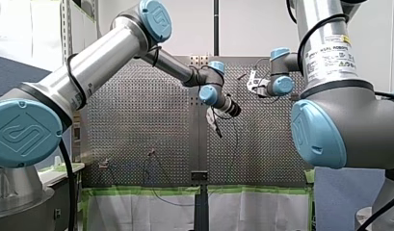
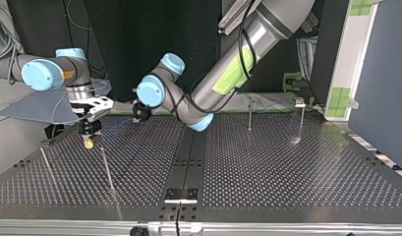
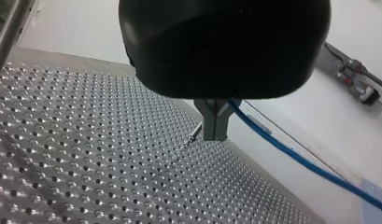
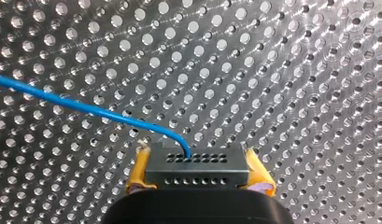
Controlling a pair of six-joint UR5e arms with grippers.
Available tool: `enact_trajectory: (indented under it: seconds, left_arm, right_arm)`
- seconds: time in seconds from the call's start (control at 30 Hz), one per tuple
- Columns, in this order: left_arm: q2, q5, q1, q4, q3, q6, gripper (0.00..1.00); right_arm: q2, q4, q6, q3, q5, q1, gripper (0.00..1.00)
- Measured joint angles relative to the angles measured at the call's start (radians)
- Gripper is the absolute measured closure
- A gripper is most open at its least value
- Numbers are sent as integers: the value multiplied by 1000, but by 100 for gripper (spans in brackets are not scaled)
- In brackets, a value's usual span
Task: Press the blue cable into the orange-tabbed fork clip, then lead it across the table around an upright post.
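The blue cable (image 3: 291,151) is pinched in the closed metal fingers (image 3: 209,116) of my left gripper (image 3: 214,133), just above the table's (image 3: 86,163) edge. In the top view my right gripper (image 2: 89,141) hangs at eight o'clock from it. The cable reaches it, but whether it grips I cannot tell.

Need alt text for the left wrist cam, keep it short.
My left gripper, black with metal jaws, is shut on the blue cable, which trails away beside the perforated table. The jaws hang over the table's edge.
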Motion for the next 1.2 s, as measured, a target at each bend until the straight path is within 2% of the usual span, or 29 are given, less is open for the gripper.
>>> enact_trajectory:
  seconds: [0.3, 0.73, 0.93, 1.03, 1.2]
  left_arm:
    - [58, -82, -17, -19, 0, 83, 100]
    - [167, -192, -46, -61, 0, 193, 100]
    - [197, -239, -58, -73, 0, 240, 100]
    - [201, -261, -61, -79, 0, 261, 100]
    - [201, -302, -64, -84, 0, 287, 100]
  right_arm:
    - [-23, -4, -4, 1, 1, 3, 100]
    - [-70, -31, -1, 1, -4, 11, 100]
    - [-86, -31, 2, 5, -1, 12, 100]
    - [-105, -39, 16, 23, 7, 10, 100]
    - [-144, -73, 55, 57, 29, 5, 100]
